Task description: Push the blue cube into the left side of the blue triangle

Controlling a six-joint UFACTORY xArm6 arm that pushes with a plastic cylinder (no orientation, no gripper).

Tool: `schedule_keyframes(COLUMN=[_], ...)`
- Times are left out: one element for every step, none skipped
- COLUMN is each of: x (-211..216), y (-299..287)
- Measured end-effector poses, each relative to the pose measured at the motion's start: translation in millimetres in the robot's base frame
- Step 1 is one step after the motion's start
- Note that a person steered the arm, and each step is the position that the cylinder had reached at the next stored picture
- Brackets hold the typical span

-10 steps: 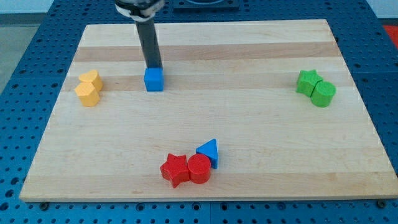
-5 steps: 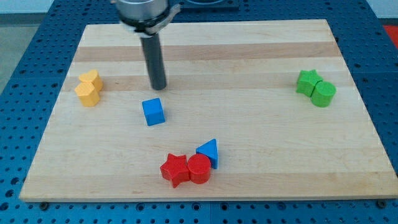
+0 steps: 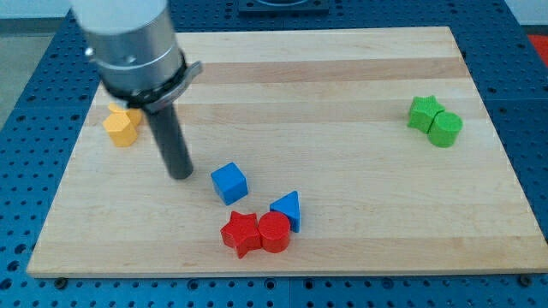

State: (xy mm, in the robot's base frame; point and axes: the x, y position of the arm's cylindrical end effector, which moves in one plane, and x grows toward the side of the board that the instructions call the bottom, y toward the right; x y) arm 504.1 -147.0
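Note:
The blue cube lies on the wooden board, turned at an angle, just up and left of the blue triangle. A small gap separates cube and triangle. My tip rests on the board a short way left of the blue cube, not touching it. The rod rises from it toward the view's top left.
A red star and a red cylinder sit against the blue triangle's lower left. Two yellow blocks lie at the left, partly behind the arm. A green star and green cylinder lie at the right.
The blue cube has slid down and to the right, toward the blue triangle, and rotated. My tip has moved down and left, from above the cube to its left side.

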Motion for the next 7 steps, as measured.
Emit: schedule_keyframes(x=[24.0,20.4,0.0,-33.4,-39.3,-16.1,14.6], y=[18.0,44.7,37.2,36.8,62.5,87.8,101.4])
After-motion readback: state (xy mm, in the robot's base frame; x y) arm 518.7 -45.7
